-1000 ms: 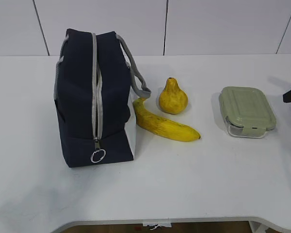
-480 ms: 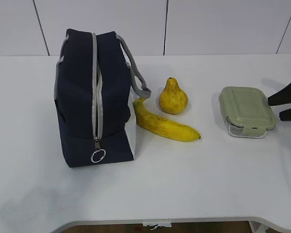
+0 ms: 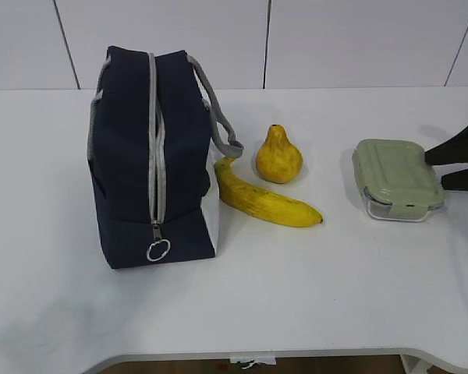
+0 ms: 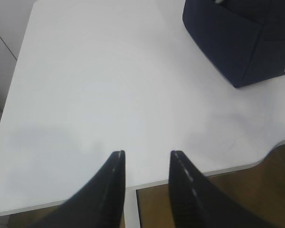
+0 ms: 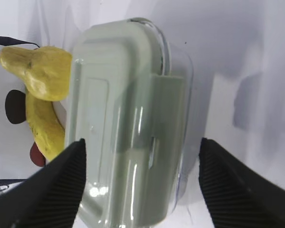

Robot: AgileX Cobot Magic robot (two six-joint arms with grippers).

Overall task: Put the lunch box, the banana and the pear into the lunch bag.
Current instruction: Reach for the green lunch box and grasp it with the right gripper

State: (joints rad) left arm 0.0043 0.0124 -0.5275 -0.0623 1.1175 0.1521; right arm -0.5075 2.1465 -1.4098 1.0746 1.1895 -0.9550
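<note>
**Now the right gripper approaches the lunch box**

Over the last second the right gripper (image 3: 451, 167) advances from the table's right edge; its wide-spread jaws now near the clear rectangular lunch box with sage-green lid (image 3: 396, 178), no contact yet. Yellow speckled banana (image 3: 265, 202) and small yellow pear (image 3: 278, 157) lie unmoved beside the zipped navy fabric lunch bag (image 3: 152, 156). Left gripper (image 4: 146, 161) hovers apart, jaws parted and empty. Judgement: grasp imminent, bag unopened.

White table (image 3: 312, 288) before pale panelled wall (image 3: 359, 43), floor possibly brown.
</note>
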